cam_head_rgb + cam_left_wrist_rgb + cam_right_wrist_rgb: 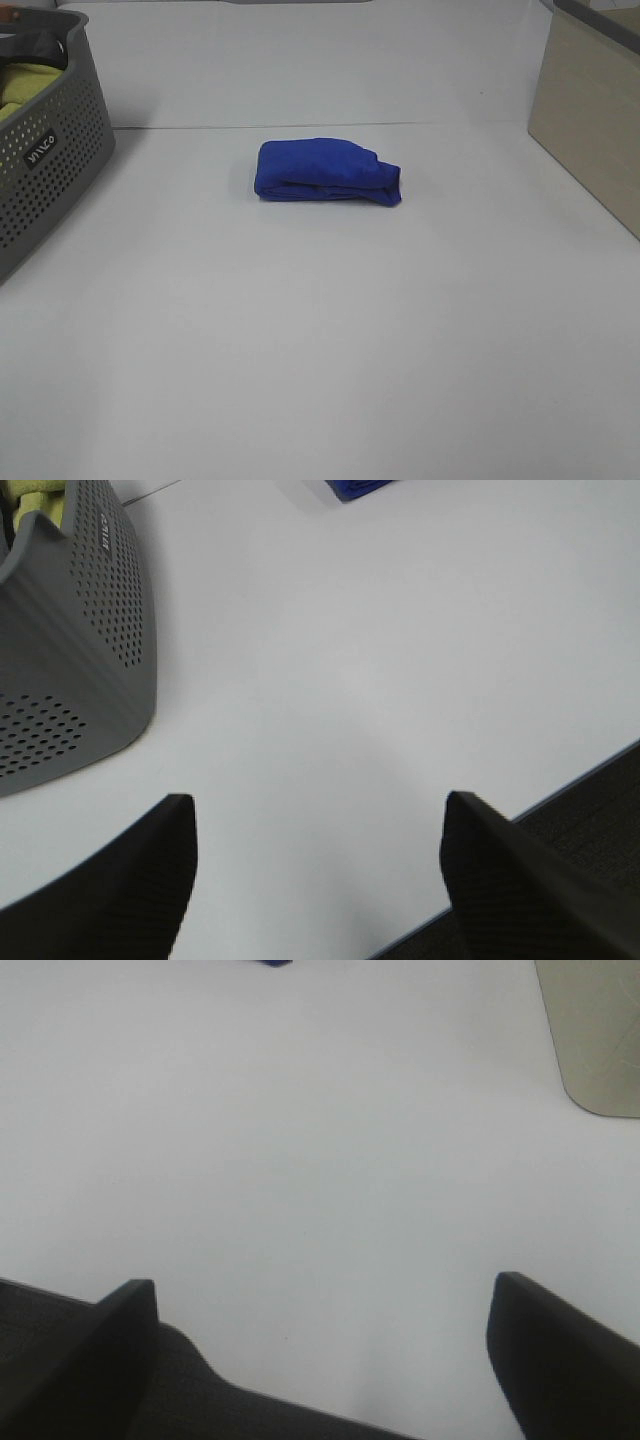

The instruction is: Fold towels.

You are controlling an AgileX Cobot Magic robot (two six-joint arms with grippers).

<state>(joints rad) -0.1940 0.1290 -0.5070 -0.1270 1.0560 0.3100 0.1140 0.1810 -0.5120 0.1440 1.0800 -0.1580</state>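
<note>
A blue towel (328,172) lies folded into a small bundle on the white table, a little behind its middle. A corner of it shows in the left wrist view (360,488) and a sliver in the right wrist view (270,962). My left gripper (318,810) is open and empty, hovering over the table's front left edge. My right gripper (325,1295) is open and empty, over the table's front right edge. Neither gripper shows in the exterior high view; both are far from the towel.
A grey perforated basket (45,150) stands at the left and holds a yellow-green cloth (22,85); it also shows in the left wrist view (80,650). A beige box (590,110) stands at the right, its corner in the right wrist view (595,1030).
</note>
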